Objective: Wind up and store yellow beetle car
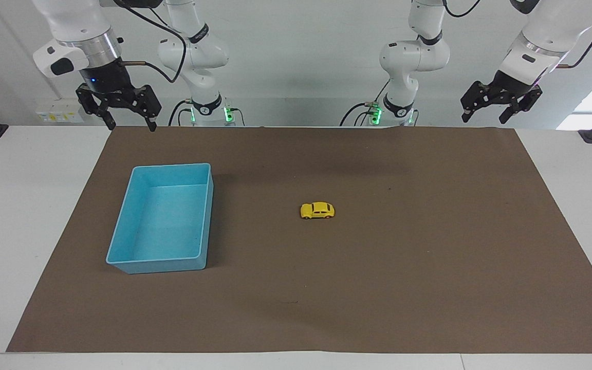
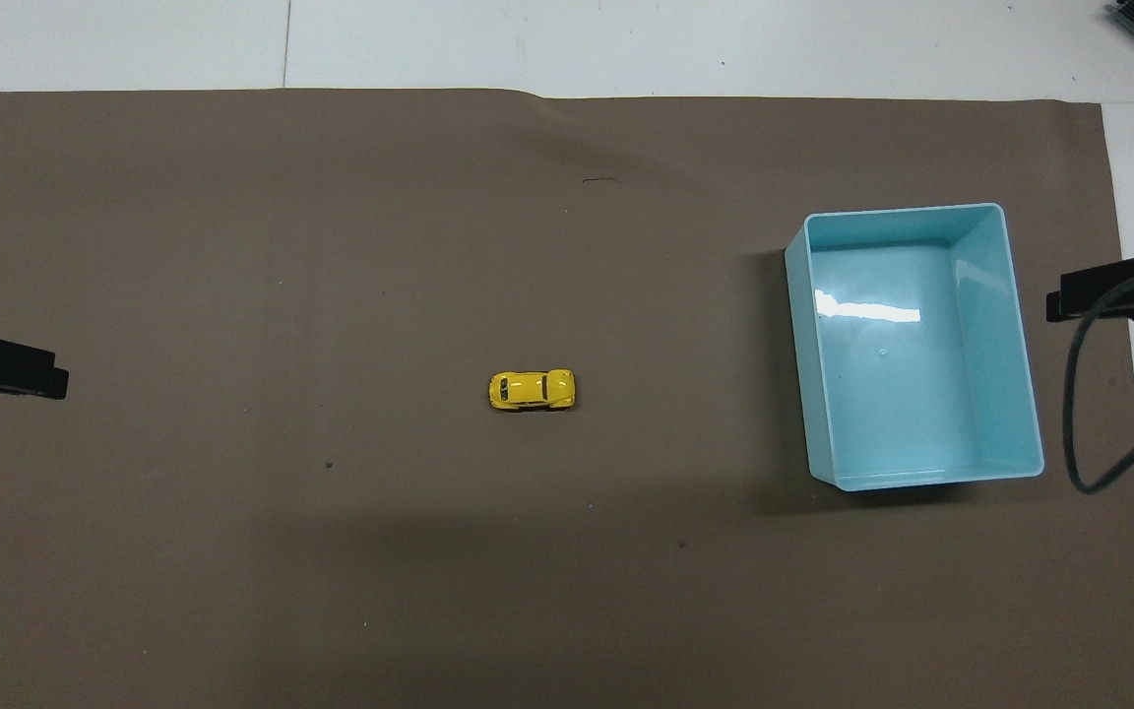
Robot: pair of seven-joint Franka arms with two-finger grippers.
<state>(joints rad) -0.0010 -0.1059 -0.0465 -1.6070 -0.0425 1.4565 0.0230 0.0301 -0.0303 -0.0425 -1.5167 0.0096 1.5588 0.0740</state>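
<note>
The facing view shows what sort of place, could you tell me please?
Probably a robotics lab bench: a brown mat covers a white table, with only a yellow beetle car and a blue bin laid out.

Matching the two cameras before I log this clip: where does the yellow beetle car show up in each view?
Facing view: the yellow beetle car sits near the middle of the brown mat, on its wheels, nothing touching it.
Overhead view: the car is again near the mat's middle.
Shared landmark: the blue bin, empty, lies toward the right arm's end of the table from the car, apart from it.
</note>
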